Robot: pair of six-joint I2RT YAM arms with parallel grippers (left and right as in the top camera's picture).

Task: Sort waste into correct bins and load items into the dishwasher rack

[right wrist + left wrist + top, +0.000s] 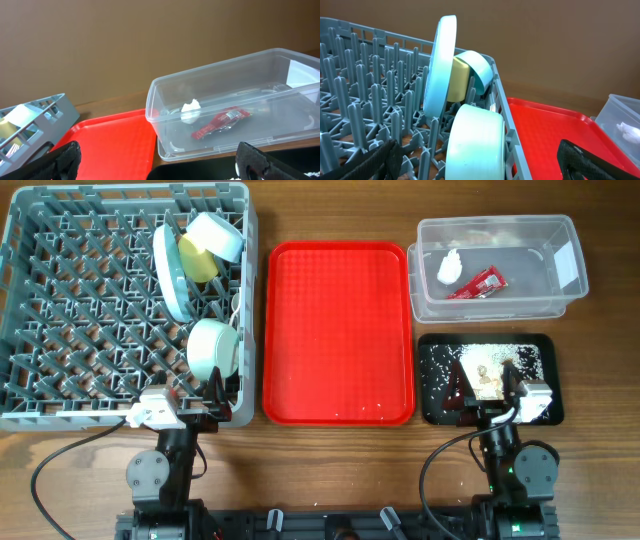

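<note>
The grey dishwasher rack (60, 300) holds the light blue plate (168, 272) on edge, the yellow cup (200, 260) and two mint-green bowls (214, 348), one at the back (218, 235). In the left wrist view the plate (441, 65), cup (458, 82) and near bowl (475, 142) stand in front of my open, empty left gripper (480, 167). The clear tub (560, 295) holds the white napkin (449, 268) and red wrapper (478, 284). The black tray (432, 380) holds rice-like scraps (490, 375). My right gripper (157, 167) is open and empty, high over the tray's near edge.
The red serving tray (338, 330) lies bare between the rack and the bins. A thin white piece (238, 302) shows at the rack's right wall; I cannot tell if it is cutlery. Both arm bases sit at the table's front edge.
</note>
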